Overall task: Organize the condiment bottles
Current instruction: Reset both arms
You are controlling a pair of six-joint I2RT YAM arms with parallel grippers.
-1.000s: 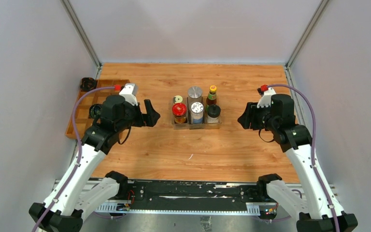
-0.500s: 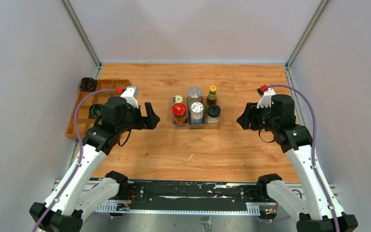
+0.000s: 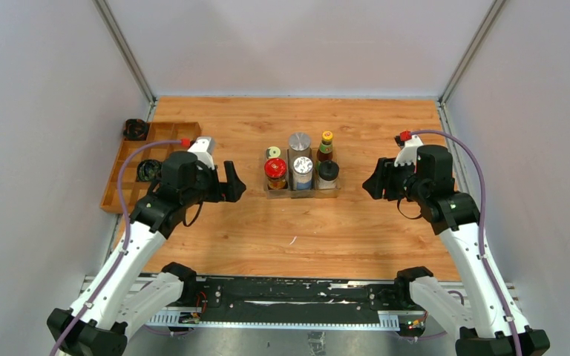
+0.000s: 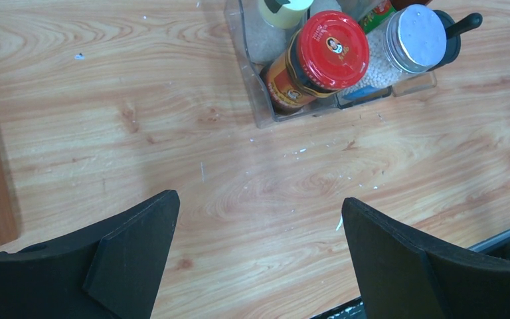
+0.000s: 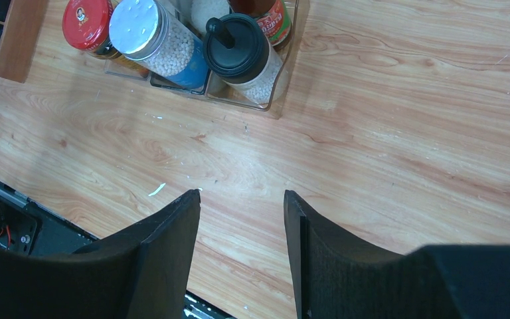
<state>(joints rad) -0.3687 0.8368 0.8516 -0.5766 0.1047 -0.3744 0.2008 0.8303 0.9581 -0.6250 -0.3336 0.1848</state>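
Six condiment bottles stand in a clear rack [image 3: 269, 192] at the table's middle. Front row: red-lidded dark jar [image 3: 275, 172], blue-labelled jar [image 3: 302, 170], black-capped jar [image 3: 328, 173]. Back row: yellow-capped shaker [image 3: 273, 153], silver-lidded jar [image 3: 300, 142], yellow-capped brown sauce bottle [image 3: 326, 146]. My left gripper [image 3: 232, 182] is open and empty, left of the rack. My right gripper [image 3: 372, 183] is open and empty, right of the rack. The red-lidded jar [image 4: 322, 54] shows in the left wrist view, the black-capped jar [image 5: 239, 53] in the right wrist view.
A wooden compartment tray [image 3: 122, 174] lies at the left edge, with black coiled bundles [image 3: 135, 128] at its far corner and in one compartment [image 3: 146, 170]. White walls close the table on three sides. Bare wood lies in front of the rack.
My left gripper has drawn slightly back toward me and down. My right gripper has shifted very slightly. The bottles have not moved.
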